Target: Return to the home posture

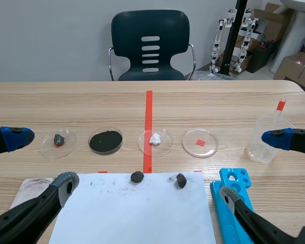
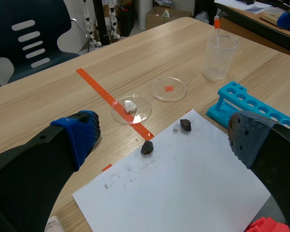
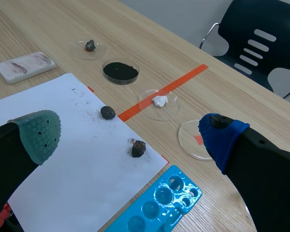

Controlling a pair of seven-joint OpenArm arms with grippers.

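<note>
At the near edge, left claw point(image 1: 40, 161) and right claw point(image 1: 253, 168) gape empty; swinging wide could topple the cup point(image 1: 258, 152).

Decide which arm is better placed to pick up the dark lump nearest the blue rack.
Right, probably: the right gripper, open, sits by the blue rack near that lump; the left gripper is across the paper.

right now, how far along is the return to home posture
Looks done or nearly so: both arms sit low at either side, left gripper and right gripper open. Nothing is in hand; a dark stone and a second stone lie free on the white paper. Left: at most a final settling, which I cannot judge from here.
</note>
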